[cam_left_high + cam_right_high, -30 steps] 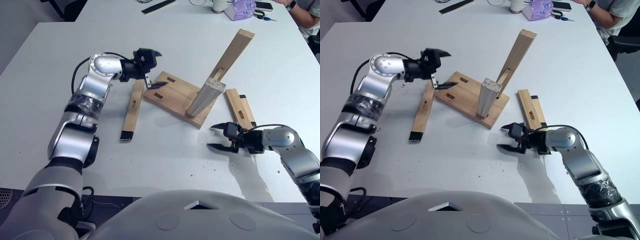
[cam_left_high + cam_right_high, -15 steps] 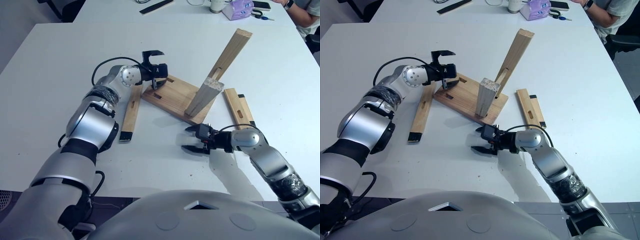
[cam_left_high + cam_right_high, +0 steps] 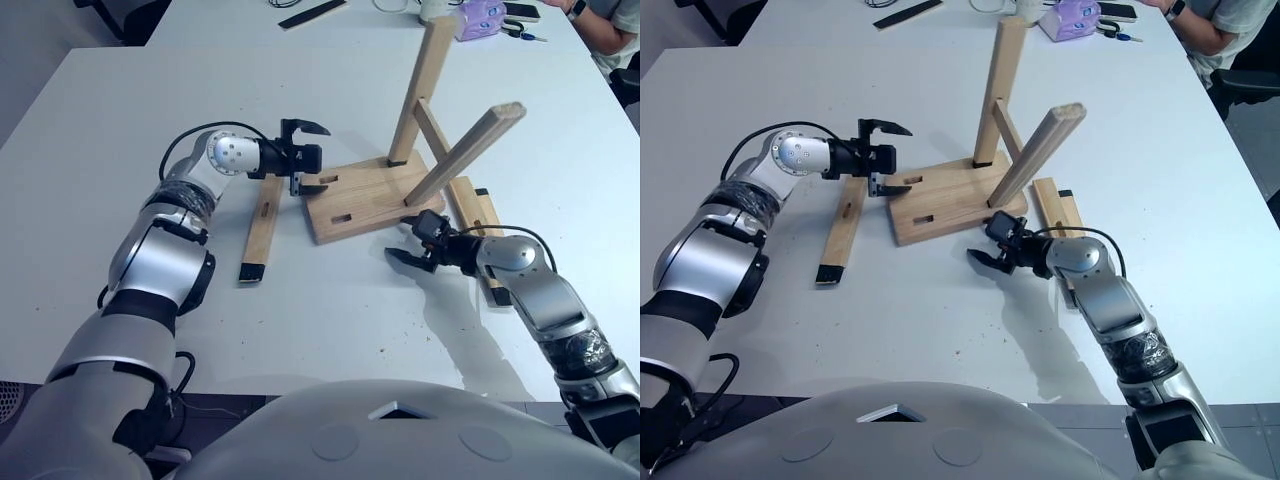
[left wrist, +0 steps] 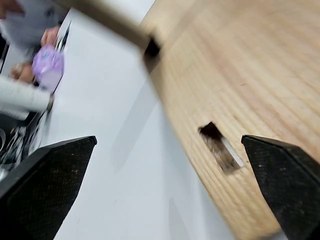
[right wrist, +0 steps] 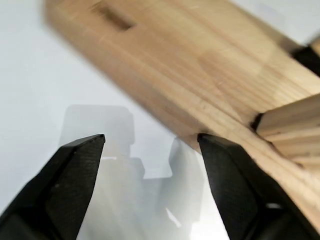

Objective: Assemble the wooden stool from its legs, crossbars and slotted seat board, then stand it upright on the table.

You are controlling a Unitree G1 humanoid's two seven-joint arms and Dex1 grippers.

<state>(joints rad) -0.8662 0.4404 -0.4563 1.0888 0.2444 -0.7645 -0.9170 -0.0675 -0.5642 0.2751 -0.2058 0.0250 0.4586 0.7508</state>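
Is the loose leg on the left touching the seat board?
Apart. The left eye view shows bare table between the leg and the board.

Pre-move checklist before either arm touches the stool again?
1. Left gripper open and empty, at the seat board's end: ok.
2. Right gripper open and empty, by the board's near corner: ok.
3. Seat board flat on the table: ok.
4. Both fitted legs square: far leg upright, near leg leaning hard: not ok.
5. Free slots on the board unblocked: ok.
6. Spare leg lies beside the left arm, more parts beside the right arm: ok.
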